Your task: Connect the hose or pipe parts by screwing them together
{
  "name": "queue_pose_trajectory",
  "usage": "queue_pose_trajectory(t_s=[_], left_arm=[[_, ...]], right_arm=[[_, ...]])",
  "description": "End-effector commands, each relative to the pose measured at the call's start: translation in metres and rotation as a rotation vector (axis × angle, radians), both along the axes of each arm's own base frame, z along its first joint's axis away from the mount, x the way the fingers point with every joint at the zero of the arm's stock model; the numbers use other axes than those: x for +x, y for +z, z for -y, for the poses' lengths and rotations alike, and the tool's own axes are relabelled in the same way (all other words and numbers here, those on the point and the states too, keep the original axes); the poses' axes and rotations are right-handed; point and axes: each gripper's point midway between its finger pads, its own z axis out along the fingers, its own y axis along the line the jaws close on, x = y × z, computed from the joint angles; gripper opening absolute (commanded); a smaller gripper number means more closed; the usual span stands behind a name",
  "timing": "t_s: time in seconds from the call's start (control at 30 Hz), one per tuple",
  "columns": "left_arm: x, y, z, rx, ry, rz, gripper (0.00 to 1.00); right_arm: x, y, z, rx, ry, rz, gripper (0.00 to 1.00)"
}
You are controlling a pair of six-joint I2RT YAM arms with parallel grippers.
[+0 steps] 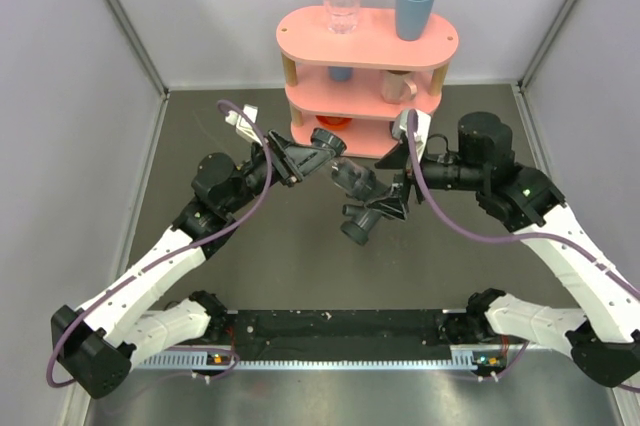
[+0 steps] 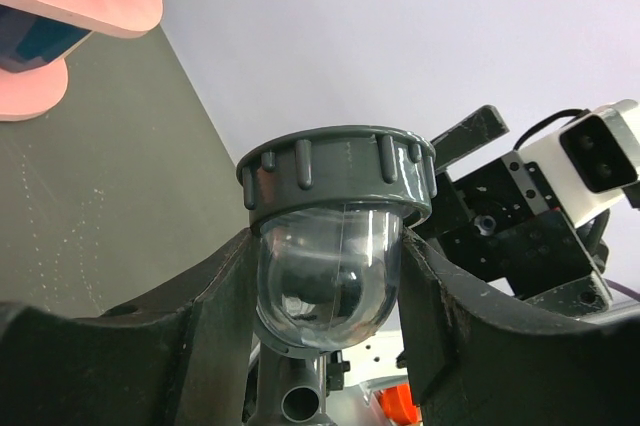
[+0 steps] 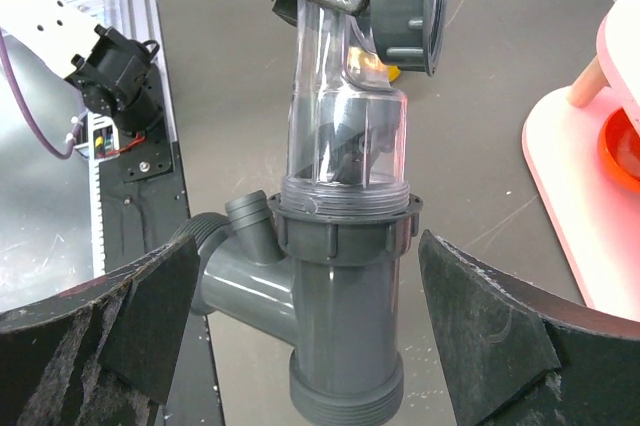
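Observation:
The translucent smoky tube (image 3: 345, 136) sits end-on in the ribbed collar of the dark grey T-shaped fitting (image 3: 340, 316), and both hang above the table. My left gripper (image 2: 330, 316) is shut on the tube (image 2: 330, 276) just below its grey ribbed nut (image 2: 335, 176). Either side of the fitting's body my right gripper (image 3: 318, 311) stands open, with a gap at each finger. In the top view the left gripper (image 1: 325, 151) holds the tube (image 1: 352, 178) slanting down to the fitting (image 1: 360, 221), with the right gripper (image 1: 385, 208) around it.
A pink three-level shelf (image 1: 365, 31) stands close behind the grippers, with a clear glass (image 1: 341, 4) and a blue cup (image 1: 414, 8) on top and a mug (image 1: 397, 86) on its middle level. A black rail (image 1: 340, 326) runs along the near edge. Grey walls close in both sides.

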Motion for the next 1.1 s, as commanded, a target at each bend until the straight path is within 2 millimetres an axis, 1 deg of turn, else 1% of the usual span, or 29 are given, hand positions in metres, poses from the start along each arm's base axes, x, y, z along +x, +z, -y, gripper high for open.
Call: queue_pose_trajectory(t_s=[0.0, 0.07, 0.13, 0.33, 0.53, 0.57, 0.63, 0.67, 0.7, 0.73, 0.77, 0.8, 0.83, 0.87, 0.9, 0.93, 1.0, 1.07], left_arm=[[-0.007, 0.038, -0.007, -0.117, 0.006, 0.084, 0.0], [-0.007, 0.037, -0.008, -0.126, 0.006, 0.075, 0.0], [-0.008, 0.04, -0.009, -0.146, 0.005, 0.078, 0.0], [-0.011, 0.042, -0.01, -0.159, -0.001, 0.08, 0.0], [-0.014, 0.048, -0.015, -0.197, 0.009, 0.11, 0.0], [-0.014, 0.047, -0.015, -0.201, 0.009, 0.113, 0.0], [-0.016, 0.047, -0.016, -0.205, 0.003, 0.125, 0.0], [-0.019, 0.051, -0.016, -0.217, -0.005, 0.151, 0.0], [-0.022, 0.054, -0.017, -0.223, -0.011, 0.178, 0.0], [-0.025, 0.049, -0.015, -0.219, -0.03, 0.189, 0.0], [-0.032, 0.059, -0.018, -0.249, -0.037, 0.25, 0.0], [-0.034, 0.06, -0.019, -0.249, -0.037, 0.297, 0.0], [-0.038, 0.051, -0.018, -0.243, -0.052, 0.32, 0.0], [-0.041, 0.053, -0.02, -0.255, -0.054, 0.363, 0.0], [-0.045, 0.05, -0.022, -0.261, -0.055, 0.418, 0.0], [-0.051, 0.048, -0.022, -0.263, -0.075, 0.453, 0.0], [-0.057, 0.044, -0.021, -0.26, -0.096, 0.527, 0.0], [-0.06, 0.04, -0.017, -0.244, -0.129, 0.552, 0.0]], right_arm=[[0.004, 0.002, -0.009, 0.022, 0.029, 0.014, 0.89], [0.006, -0.004, -0.011, 0.01, 0.04, 0.003, 0.89], [0.007, -0.007, -0.013, 0.006, 0.044, -0.007, 0.89], [0.004, -0.02, -0.021, 0.0, 0.098, -0.061, 0.87], [0.003, -0.03, -0.027, -0.001, 0.135, -0.096, 0.81], [0.002, -0.032, -0.028, -0.001, 0.14, -0.101, 0.79], [0.004, -0.033, -0.028, -0.002, 0.14, -0.104, 0.7], [0.003, -0.034, -0.028, 0.0, 0.144, -0.107, 0.56], [0.003, -0.032, -0.029, 0.006, 0.145, -0.101, 0.48], [0.001, -0.029, -0.03, 0.016, 0.155, -0.1, 0.39], [-0.001, -0.026, -0.03, 0.027, 0.163, -0.098, 0.24], [-0.003, -0.021, -0.032, 0.045, 0.177, -0.102, 0.18], [-0.009, -0.016, -0.033, 0.065, 0.213, -0.113, 0.12], [-0.013, -0.009, -0.034, 0.08, 0.235, -0.114, 0.04], [-0.016, -0.006, -0.035, 0.093, 0.254, -0.128, 0.0], [-0.023, 0.0, -0.035, 0.109, 0.292, -0.138, 0.0], [-0.026, 0.002, -0.035, 0.122, 0.314, -0.18, 0.0], [-0.028, 0.004, -0.033, 0.129, 0.319, -0.191, 0.0]])
